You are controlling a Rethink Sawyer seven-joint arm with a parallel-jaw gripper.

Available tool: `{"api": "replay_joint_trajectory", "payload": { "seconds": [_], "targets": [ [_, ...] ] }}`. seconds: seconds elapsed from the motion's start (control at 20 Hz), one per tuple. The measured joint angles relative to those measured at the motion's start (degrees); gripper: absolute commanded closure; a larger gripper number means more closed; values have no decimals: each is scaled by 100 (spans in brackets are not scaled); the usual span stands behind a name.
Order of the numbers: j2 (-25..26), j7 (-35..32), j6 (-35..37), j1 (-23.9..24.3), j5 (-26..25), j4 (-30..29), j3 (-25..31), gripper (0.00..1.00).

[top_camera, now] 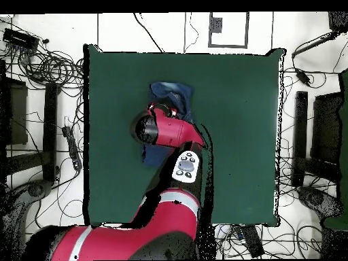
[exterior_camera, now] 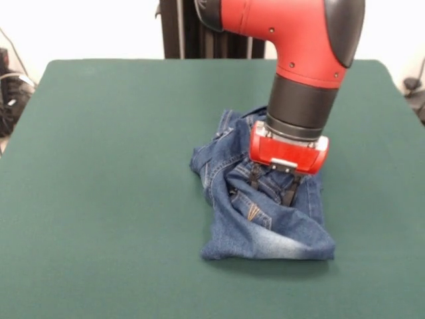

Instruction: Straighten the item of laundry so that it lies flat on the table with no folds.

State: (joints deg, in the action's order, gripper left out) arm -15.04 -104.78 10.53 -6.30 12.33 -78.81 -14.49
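The small blue denim jeans (exterior_camera: 262, 212) lie crumpled in a heap right of the middle of the dark green table (exterior_camera: 106, 173). A back pocket with orange stitching faces up, and a faded whitish hem is nearest the camera. My gripper (exterior_camera: 273, 184) points down at a tilt into the middle of the heap. Its two black fingers (exterior_camera: 290, 192) stand apart, with their tips pressed into the denim folds. In the overhead view the arm (top_camera: 170, 132) hides the gripper. There the jeans (top_camera: 173, 95) show beyond the arm's head on the table (top_camera: 238, 136).
Bare green felt surrounds the jeans on all sides, with most of it on the picture's left in the front view. The black pedestal (exterior_camera: 199, 30) stands at the far edge. Cables and equipment (top_camera: 41, 68) lie on the floor around the table.
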Motion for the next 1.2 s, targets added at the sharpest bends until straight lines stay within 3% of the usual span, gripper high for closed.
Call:
{"api": "replay_joint_trajectory", "payload": {
  "seconds": [0.55,1.0,1.2],
  "targets": [
    [-197,0,-236,-170,80,-429,6,0],
    [-427,-186,-238,-579,989,-848,-63,0],
    [-517,-334,-236,-651,1162,-955,-172,0]
  ]
}}
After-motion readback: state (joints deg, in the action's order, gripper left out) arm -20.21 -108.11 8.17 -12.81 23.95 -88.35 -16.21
